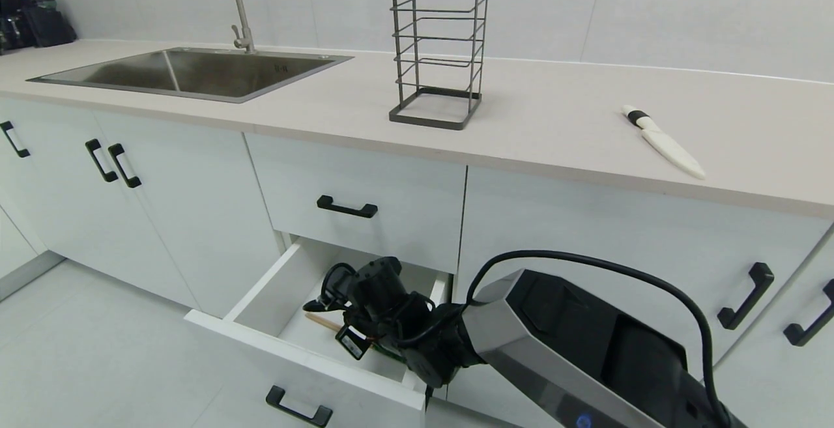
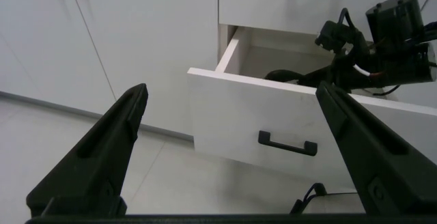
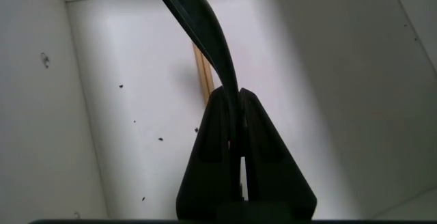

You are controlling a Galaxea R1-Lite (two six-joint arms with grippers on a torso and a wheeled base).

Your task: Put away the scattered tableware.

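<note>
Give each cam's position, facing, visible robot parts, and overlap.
Head view: on the head, facing forward and down at the counter, sink and open drawer; right arm shows, right tool in the drawer.
Left wrist view: on the left wrist, facing the drawer front; the open left tool frames it.
Right wrist view: on the right wrist, looking down into the drawer; right tool shut on a dark utensil above chopsticks.
Shared: head and left wrist views both show drawer and right tool.
</note>
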